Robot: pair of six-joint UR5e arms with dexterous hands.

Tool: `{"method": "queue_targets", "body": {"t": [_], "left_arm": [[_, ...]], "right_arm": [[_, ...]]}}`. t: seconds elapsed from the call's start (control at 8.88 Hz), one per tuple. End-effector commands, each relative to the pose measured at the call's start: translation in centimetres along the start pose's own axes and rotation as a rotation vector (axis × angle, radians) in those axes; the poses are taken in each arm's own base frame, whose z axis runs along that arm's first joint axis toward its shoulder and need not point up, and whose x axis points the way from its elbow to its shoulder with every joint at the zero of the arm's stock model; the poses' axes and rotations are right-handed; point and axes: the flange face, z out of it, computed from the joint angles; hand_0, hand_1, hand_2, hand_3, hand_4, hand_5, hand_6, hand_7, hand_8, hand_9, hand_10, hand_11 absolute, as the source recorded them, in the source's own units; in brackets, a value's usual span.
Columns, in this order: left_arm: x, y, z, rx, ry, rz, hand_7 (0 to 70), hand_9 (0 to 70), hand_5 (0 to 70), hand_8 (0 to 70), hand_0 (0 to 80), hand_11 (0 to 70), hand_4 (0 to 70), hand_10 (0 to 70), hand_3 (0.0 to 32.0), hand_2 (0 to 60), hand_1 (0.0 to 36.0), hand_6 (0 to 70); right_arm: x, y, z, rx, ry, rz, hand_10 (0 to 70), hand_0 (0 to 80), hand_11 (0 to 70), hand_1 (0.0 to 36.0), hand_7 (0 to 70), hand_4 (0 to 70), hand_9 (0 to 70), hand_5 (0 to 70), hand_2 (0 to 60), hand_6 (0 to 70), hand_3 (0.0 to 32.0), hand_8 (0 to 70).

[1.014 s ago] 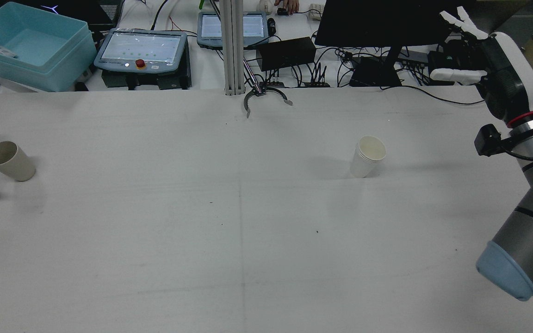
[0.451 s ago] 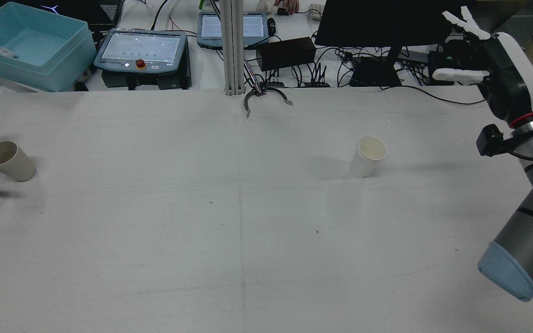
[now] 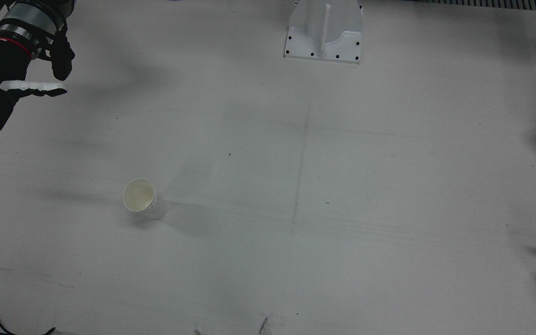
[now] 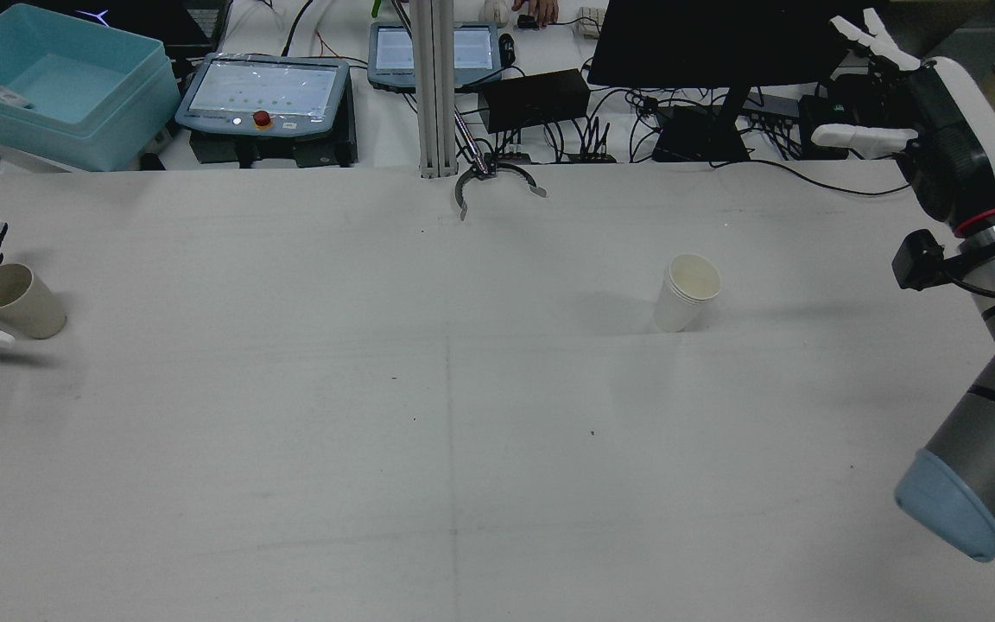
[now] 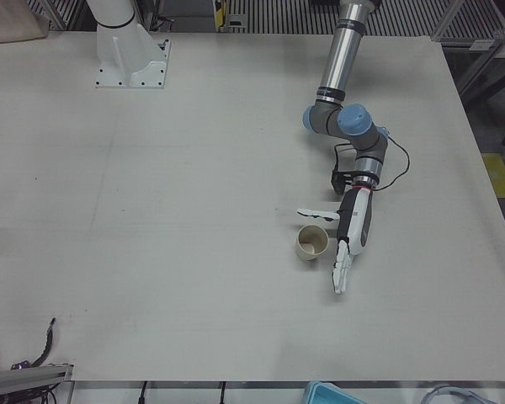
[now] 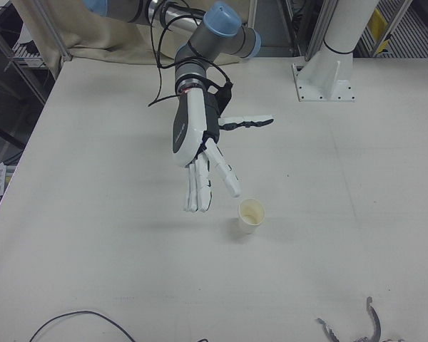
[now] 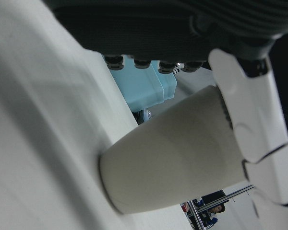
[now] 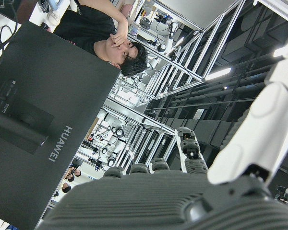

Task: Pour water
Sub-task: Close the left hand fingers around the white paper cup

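While the left hand [image 5: 347,244] brackets the beige cup [image 5: 311,243] with its fingers [image 5: 341,273] spread straight and its thumb [image 5: 316,215] reaching across the far side, nothing is held yet: the step in hand looks like the reach for the pouring cup. In the left hand view the cup wall lies right against one finger, though whether they touch I cannot tell. Next the fingers would need to curl round the wall without crushing it or tipping it, since it stands upright and looks light. It is a tapered cup, matte and smooth; whether water is inside cannot be seen. The white paper cup [image 4: 687,293], ribbed near the rim as if several are stacked, stands well apart from both hands on the pale table [image 4: 463,449]. The right hand [image 6: 203,153] hangs open and empty above the table, fingers pointing sideways beside that white cup
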Motion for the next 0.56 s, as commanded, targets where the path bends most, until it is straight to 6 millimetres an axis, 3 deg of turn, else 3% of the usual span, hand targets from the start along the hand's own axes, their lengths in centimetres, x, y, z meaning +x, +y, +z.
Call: {"method": "queue_targets", "body": {"t": [0.0,0.45], "left_arm": [[-0.1,0.5,0.6,-0.009,-0.003,-0.020,3.8,0.0,0.0,0.0,48.0,3.7,6.3,1.4,0.0,1.7,13.4,0.0],[-0.4,2.7,3.3,-0.026,-0.004,-0.101,5.3,0.0,0.0,0.0,48.1,4.0,7.8,1.7,0.0,1.9,13.4,0.0]], "right_arm": [[-0.1,0.1,0.0,-0.002,-0.002,0.003,0.0,42.7,0.0,8.1,3.9,6.6,0.0,1.4,3.8,3.1,0.0,0.0],[-0.1,0.1,-0.1,-0.001,-0.001,0.000,0.0,42.6,0.0,8.0,3.9,6.6,0.0,1.5,3.6,3.1,0.0,0.1]]}}
